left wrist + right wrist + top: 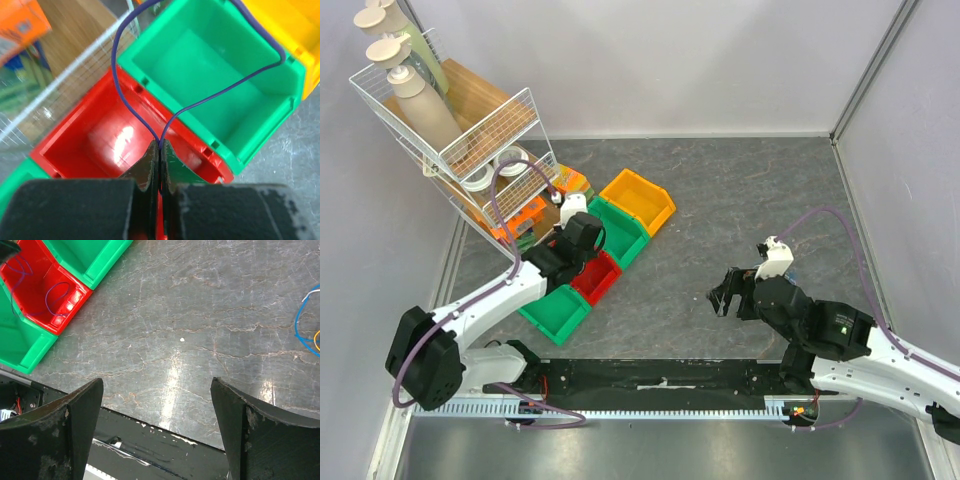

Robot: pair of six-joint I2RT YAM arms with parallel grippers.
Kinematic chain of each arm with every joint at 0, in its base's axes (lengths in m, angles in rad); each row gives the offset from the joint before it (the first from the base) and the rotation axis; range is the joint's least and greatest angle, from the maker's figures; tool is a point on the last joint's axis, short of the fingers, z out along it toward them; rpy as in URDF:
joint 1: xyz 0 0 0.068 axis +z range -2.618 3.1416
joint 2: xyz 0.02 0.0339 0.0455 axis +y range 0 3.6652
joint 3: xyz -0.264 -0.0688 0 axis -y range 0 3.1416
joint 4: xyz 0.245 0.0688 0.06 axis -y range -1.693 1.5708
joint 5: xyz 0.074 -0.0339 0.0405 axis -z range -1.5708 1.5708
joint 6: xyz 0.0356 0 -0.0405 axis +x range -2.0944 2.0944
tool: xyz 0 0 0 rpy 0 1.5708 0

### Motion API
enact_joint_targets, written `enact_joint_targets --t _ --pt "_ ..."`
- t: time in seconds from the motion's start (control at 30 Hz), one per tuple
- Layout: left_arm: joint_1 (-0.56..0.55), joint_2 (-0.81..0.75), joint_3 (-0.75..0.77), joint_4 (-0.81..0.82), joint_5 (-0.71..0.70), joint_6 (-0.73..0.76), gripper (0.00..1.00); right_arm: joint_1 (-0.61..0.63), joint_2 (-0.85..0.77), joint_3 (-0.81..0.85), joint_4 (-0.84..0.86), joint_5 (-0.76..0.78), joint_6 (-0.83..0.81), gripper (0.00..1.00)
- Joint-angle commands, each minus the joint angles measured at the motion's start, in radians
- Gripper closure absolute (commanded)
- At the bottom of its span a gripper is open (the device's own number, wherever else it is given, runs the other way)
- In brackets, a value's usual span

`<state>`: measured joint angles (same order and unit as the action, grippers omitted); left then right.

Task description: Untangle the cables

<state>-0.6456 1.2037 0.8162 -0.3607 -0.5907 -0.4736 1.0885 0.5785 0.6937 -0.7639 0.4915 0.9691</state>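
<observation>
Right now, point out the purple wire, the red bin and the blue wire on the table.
purple wire point(115, 65), left wrist view, loop's left side.
red bin point(75, 125), left wrist view, left inner wall.
blue wire point(296, 325), right wrist view, left bend.

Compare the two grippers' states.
The left gripper is shut; the right gripper is open. The left pinches a purple wire; the right holds nothing. The left is over the red bin; the right over bare table. Both are black.
</observation>
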Motion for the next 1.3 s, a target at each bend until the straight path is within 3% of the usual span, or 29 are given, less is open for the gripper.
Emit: enact_joint_targets --t 0.0,0.27,0.6,0.63,0.8,0.93,1.07,1.27 --pt "0.0 0.019 -0.061 -0.055 0.058 -0.261 0.98 0.001 0.012 -0.01 0.043 0.024 0.011 0.04" --pt "0.0 0.014 -0.063 -0.162 0.02 -0.506 0.98 0.001 0.037 -0.016 0.055 0.012 0.005 0.04" --pt "0.001 -0.059 -0.077 -0.179 0.071 -0.663 0.98 0.001 0.029 -0.033 0.064 -0.004 0.01 0.04" --pt "0.0 -0.072 -0.081 -0.181 0.071 -0.671 0.97 0.001 0.029 -0.033 0.064 -0.005 0.011 0.04" --pt "0.001 -0.136 -0.08 -0.202 0.074 -0.682 0.62 0.001 0.017 -0.039 0.064 -0.007 0.013 0.04" --pt "0.001 -0.203 -0.078 -0.215 0.092 -0.663 0.47 0.001 0.014 -0.04 0.064 -0.005 0.013 0.04" --pt "0.0 -0.274 -0.062 -0.21 0.123 -0.597 0.43 0.001 0.015 -0.04 0.064 -0.005 0.013 0.04" --pt "0.001 -0.288 -0.02 -0.164 0.169 -0.358 0.41 0.001 0.021 -0.043 0.069 -0.005 0.014 0.04"
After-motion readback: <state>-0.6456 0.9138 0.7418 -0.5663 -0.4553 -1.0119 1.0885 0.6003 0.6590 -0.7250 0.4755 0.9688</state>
